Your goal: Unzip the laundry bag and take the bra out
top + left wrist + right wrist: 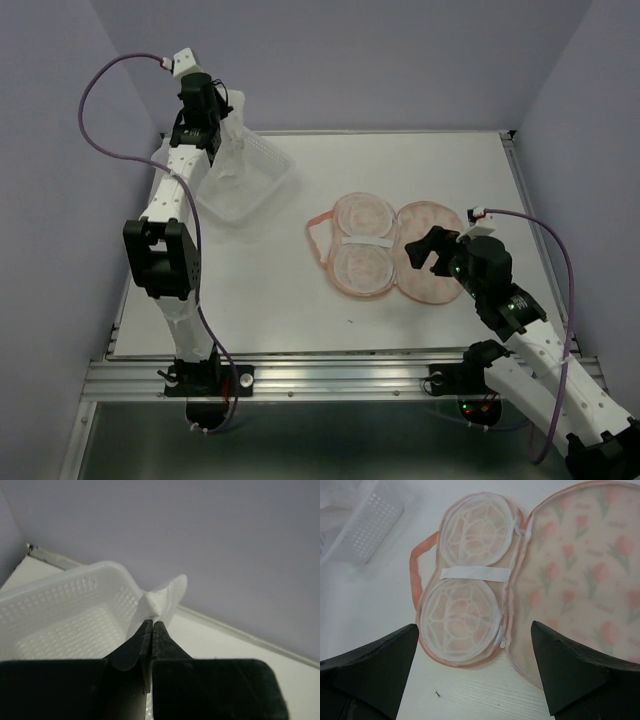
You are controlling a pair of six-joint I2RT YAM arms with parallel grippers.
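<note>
**Bra in left gripper, pouch lying open**

Your left gripper is clenched on a fold of the small soft white fabric bra. The bra is raised over the clear perforated plastic rectangular tray at the far left of the white desk.

Your right gripper is spread wide and grasps nothing. It hovers over the peach-pink peanut-shaped laundry bag, which lies unzipped and splayed flat mid-desk. Round white mesh cup frames show in its left half.

Left arm, right arm: white links, black joints, purple cable along each. Left claw, right claw: black, wedge-shaped.
</note>
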